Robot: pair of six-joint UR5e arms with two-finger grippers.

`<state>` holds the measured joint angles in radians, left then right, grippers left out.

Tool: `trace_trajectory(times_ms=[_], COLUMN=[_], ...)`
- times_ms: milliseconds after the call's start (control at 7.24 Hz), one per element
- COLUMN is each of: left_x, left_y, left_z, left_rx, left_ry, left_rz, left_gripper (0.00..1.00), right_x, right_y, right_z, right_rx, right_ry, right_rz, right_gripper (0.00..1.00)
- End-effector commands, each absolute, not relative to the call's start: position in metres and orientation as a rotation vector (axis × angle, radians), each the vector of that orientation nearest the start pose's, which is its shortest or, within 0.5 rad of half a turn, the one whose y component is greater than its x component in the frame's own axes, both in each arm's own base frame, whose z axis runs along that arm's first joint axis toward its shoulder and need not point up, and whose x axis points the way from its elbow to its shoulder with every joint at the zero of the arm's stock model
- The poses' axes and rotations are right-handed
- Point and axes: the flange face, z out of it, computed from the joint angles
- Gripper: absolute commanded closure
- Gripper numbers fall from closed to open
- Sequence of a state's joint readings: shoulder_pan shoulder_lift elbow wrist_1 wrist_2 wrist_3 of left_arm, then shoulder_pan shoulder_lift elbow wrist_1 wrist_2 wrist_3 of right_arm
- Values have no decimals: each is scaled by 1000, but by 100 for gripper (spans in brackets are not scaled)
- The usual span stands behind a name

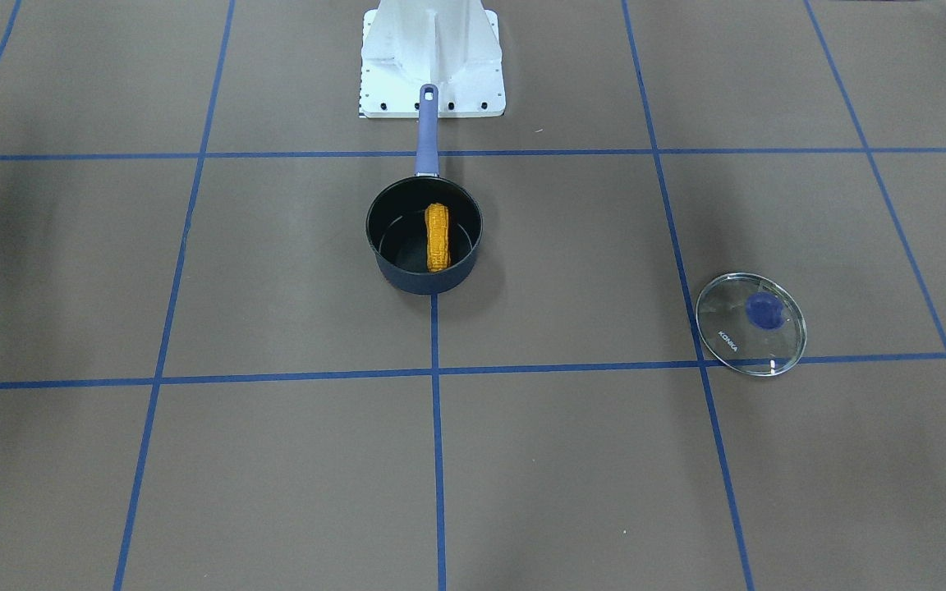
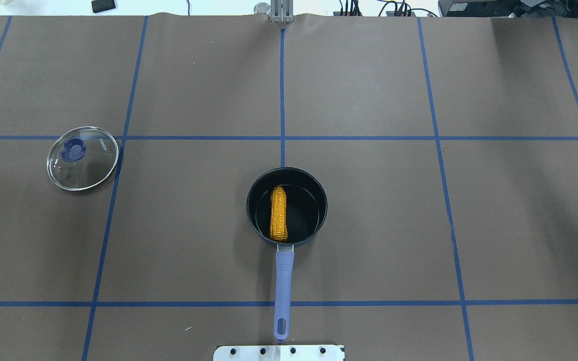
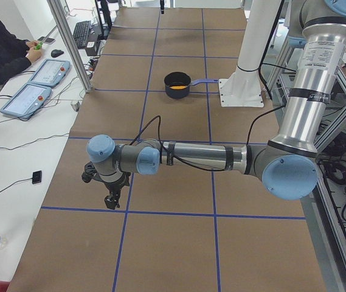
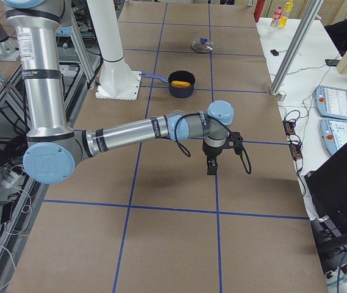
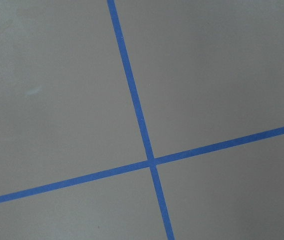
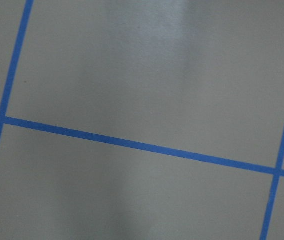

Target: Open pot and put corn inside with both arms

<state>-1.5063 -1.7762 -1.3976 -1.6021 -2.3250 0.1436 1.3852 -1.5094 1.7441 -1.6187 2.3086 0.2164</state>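
The dark navy pot (image 1: 417,281) stands open at the table's middle, its purple-blue handle (image 2: 284,283) pointing at the robot's base. The yellow-orange corn (image 2: 279,213) lies inside the pot (image 2: 305,214), in line with the handle; it also shows in the front view (image 1: 438,238). The left arm's gripper (image 3: 109,201) hangs over bare table far from the pot, and only the left side view shows it. The right arm's gripper (image 4: 211,168) hangs likewise at the other end, shown in both side views. Both grippers are open.
The clear glass lid (image 2: 83,158) with a purple knob lies flat on the table on the robot's left, apart from the pot. The white mounting base (image 1: 432,57) stands behind the handle's end. Blue tape lines grid the brown table. Both wrist views show only tape and table.
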Motion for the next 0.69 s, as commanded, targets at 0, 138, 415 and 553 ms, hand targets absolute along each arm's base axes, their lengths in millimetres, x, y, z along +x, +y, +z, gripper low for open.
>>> trace_trajectory(times_ms=[0, 138, 415, 553], left_x=[-34, -34, -34, -34], left_y=[-577, -577, -573, -574], left_z=[641, 641, 645, 645], left_rx=[78, 78, 73, 74], left_ry=[753, 753, 754, 753], left_rz=[203, 203, 199, 199], left_gripper=[1, 0, 0, 0], right_x=[-18, -18, -18, -18], right_y=[-508, -507, -507, -507], right_z=[569, 570, 569, 569], right_rx=[2, -1, 0, 0], right_ry=[-750, -751, -753, -753], right_rz=[-8, -7, -7, -6], right_gripper=[0, 0, 0, 0])
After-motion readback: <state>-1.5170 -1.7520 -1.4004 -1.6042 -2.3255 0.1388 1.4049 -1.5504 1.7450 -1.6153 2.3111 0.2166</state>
